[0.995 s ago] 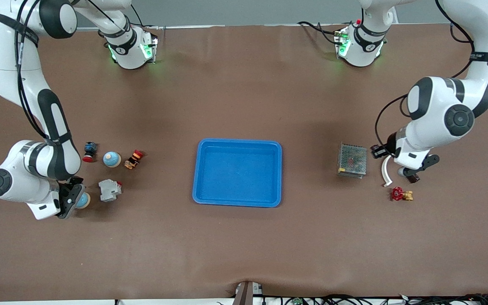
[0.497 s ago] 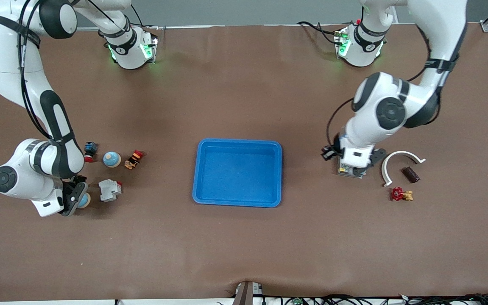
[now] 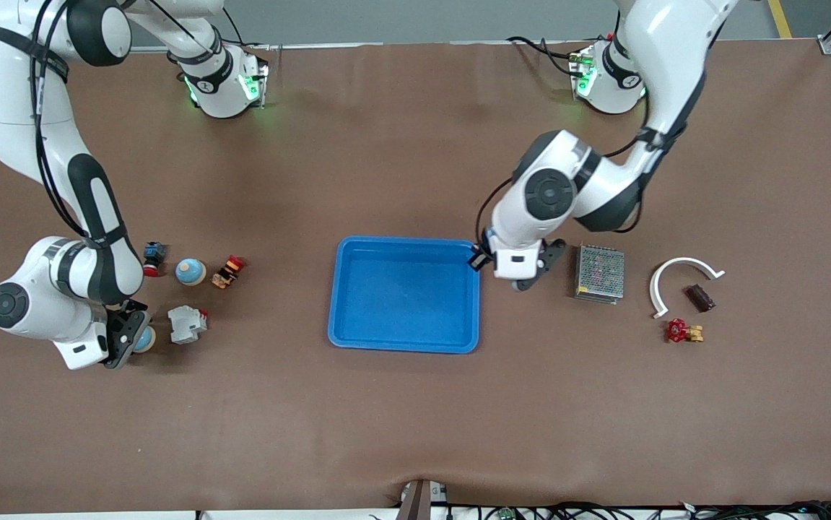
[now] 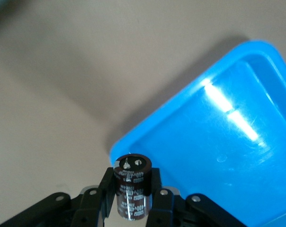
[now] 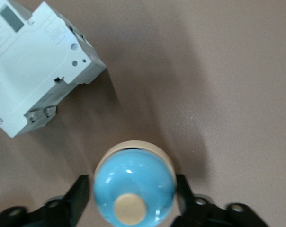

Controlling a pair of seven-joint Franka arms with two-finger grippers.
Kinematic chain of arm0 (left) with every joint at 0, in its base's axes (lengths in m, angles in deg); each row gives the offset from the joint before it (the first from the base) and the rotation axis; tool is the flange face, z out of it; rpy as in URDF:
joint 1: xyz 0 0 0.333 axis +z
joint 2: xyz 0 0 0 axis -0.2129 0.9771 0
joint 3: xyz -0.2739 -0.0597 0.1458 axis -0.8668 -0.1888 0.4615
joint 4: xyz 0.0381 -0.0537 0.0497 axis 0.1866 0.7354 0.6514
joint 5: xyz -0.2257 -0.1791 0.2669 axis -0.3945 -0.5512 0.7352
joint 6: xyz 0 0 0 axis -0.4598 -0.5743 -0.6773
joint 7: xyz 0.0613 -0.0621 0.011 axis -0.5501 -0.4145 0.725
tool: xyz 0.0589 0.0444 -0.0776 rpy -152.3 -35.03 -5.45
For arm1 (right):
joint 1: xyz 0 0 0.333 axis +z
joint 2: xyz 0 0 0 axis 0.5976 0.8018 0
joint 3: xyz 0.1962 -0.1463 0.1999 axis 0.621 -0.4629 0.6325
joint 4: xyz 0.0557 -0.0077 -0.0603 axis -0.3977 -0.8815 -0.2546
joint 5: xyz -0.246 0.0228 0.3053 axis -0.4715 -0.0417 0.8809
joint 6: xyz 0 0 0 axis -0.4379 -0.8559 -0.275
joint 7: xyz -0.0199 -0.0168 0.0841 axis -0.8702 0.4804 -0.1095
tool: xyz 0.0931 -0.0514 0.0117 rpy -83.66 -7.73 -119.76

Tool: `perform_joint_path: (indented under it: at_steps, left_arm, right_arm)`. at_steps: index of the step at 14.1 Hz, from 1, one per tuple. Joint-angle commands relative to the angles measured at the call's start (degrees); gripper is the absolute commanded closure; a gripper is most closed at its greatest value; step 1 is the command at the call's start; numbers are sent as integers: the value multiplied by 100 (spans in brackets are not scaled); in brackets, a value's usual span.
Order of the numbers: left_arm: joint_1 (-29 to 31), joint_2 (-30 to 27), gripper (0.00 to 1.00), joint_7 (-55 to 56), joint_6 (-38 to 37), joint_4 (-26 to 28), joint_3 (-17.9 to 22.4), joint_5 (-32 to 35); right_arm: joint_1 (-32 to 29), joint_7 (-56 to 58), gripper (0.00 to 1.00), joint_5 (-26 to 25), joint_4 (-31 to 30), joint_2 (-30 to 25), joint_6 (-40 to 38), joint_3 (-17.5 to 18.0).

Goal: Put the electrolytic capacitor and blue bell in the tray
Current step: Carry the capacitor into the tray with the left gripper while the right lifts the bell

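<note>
Two arms: both busy, one per end of the table.
Front, tray: blue tray (image 3: 404, 295) sits mid-table, nothing in it.
Front, left gripper: left gripper (image 3: 517, 286) hangs over the table just off the tray's rim, on the side toward the left arm's end, between tray and grey mesh box (image 3: 600, 273). Fingers mostly hidden under the wrist in this view.
Front, right gripper: right gripper (image 3: 128, 339) is down at the right arm's end w/ a blue bell (image 3: 144, 339) peeking out between the fingers.
Front, other bits: a second blue bell (image 3: 190, 271) stands farther from the cam, w/ a white breaker block (image 3: 187, 323) between the two. White curved piece (image 3: 677, 280), red valve (image 3: 682, 331) near the left arm's end.
Left wrist, capacitor: electrolytic capacitor (image 4: 131, 186) is pinched upright between the black fingers (image 4: 107, 191), dark brown sleeve, black top. Tray corner (image 4: 218, 146) fills the view right next to it.
Left wrist, grip: narrow, clamped on the cap.
Right wrist, bell: blue bell (image 5: 134, 186) w/ tan knob sits between the fingers (image 5: 78, 196), one each side. Fingers look right up against it, but can't tell if they actually touch.
Right wrist, neighbour: breaker block (image 5: 33, 66) near the bell, not touching.
</note>
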Motion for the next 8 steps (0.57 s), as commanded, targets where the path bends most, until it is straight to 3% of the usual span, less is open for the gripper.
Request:
perform_joint_path:
  at_steps: [1,2,8]
  left_arm:
    - [-403,763,100,812,-116,-828,51,420]
    - [-483,861,100,962,-116,-882,60,490]
    - [-510,1221,100,1456,349,-926,60,517]
  right_arm:
    - [-56,139,56,173,-50,-21,45,50]
    - [-56,139,60,182,-50,-21,44,41]
    - [40,34,62,182,256,-170,-313,41]
